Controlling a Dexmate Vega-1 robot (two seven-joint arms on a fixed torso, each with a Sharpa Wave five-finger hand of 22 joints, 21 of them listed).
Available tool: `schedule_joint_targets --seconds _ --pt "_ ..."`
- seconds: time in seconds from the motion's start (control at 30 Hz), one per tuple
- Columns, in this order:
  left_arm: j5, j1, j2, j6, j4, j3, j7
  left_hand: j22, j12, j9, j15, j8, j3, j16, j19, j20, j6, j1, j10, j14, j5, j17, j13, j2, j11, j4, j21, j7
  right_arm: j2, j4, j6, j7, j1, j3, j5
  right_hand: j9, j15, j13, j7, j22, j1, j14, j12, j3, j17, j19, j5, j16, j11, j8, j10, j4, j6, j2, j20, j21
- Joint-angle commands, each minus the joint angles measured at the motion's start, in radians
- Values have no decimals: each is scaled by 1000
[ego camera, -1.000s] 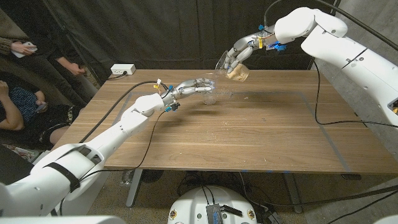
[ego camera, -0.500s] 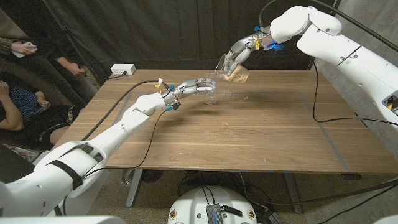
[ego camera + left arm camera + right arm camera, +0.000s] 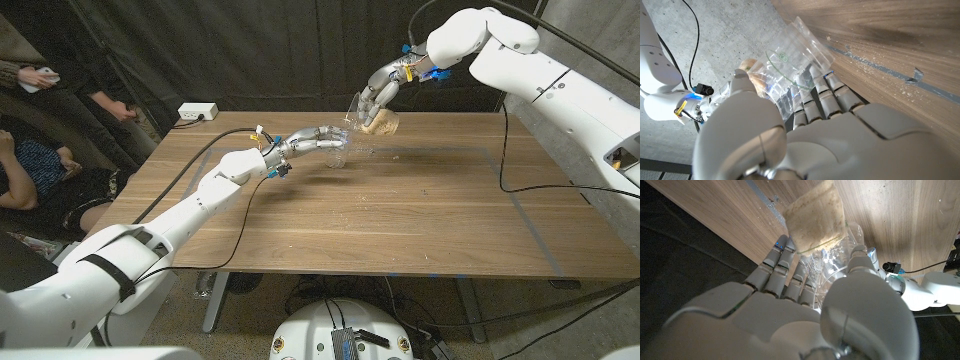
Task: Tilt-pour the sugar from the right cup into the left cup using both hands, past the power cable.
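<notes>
Our right hand (image 3: 379, 92) grips the tilted sugar cup (image 3: 376, 118) at twelve o'clock; our left hand (image 3: 312, 137) holds the empty cup (image 3: 796, 62), clearest from its wrist.

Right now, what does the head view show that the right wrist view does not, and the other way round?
Head view alone: the left hand holding the empty cup above the table, a white power strip, and people at the far left. Right wrist view alone: a close look at the sugar heaped toward the cup's base. Both: the right hand with its fingers around the tilted cup of sugar.
</notes>
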Motion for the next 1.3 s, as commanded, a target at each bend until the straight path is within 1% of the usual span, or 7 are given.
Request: schedule_joint_targets --seconds 0.03,0.2,0.43,0.83,0.97,1.07,1.3 --pt "-4 -4 -9 -11 19 5 -15 4 10 1 -121 5 -4 -3 -6 -19 14 7 9 10 0 3 2 1 -5 -1 0 -2 31 43 37 36 34 -21 -22 5 -167 2 -9 -1 1 10 0 0 5 -6 8 2 2 -4 9 -6 18 11 -92 7" --pt "4 -14 -28 -56 77 14 -27 4 10 0 -123 6 -4 -3 -5 -19 16 9 10 11 0 3 1 2 -4 -1 0 -3 36 49 43 45 42 -23 -26 5 -167 1 -8 -2 0 10 -2 0 6 -6 8 1 0 -4 11 -6 19 10 -92 7" --pt "12 -30 -61 -118 162 24 -42 4 13 -1 -127 7 1 -1 0 -26 19 25 14 18 2 3 1 10 -10 -8 3 -9 40 49 43 61 48 -27 -30 6 -167 2 -10 -2 -1 11 -3 0 8 -7 8 1 -1 -6 12 -5 19 13 -92 7" --pt "19 -35 -70 -143 188 27 -38 4 13 -1 -128 8 4 -3 0 -28 17 37 9 16 2 3 2 14 -9 -13 3 -9 48 33 33 81 56 -34 -41 7 -167 0 -5 -3 -2 13 -8 1 13 -7 8 2 2 -7 13 -5 21 14 -92 8" --pt "21 -41 -78 -162 210 27 -37 4 13 0 -129 9 3 -4 -1 -28 17 38 9 15 1 4 3 15 -12 -13 3 -9 48 24 30 86 57 -36 -48 7 -167 0 -6 -4 -2 13 -8 1 14 -7 8 2 -1 -8 15 -5 21 14 -92 9" --pt "21 -51 -92 -190 246 28 -40 4 14 -1 -128 9 3 -4 -2 -29 17 38 11 14 1 4 3 15 -10 -12 3 -11 48 16 24 90 56 -36 -51 8 -167 1 -7 -4 -1 13 -9 1 15 -7 8 2 -1 -9 15 -6 21 14 -92 9" --pt "22 -94 -147 -276 379 36 -63 4 15 -2 -128 10 1 -4 -1 -31 18 39 12 16 0 5 3 14 -13 -12 4 -13 43 -2 6 100 53 -40 -66 8 -168 2 -8 -4 -1 14 -9 1 17 -7 8 2 0 -10 18 -6 22 14 -93 10"
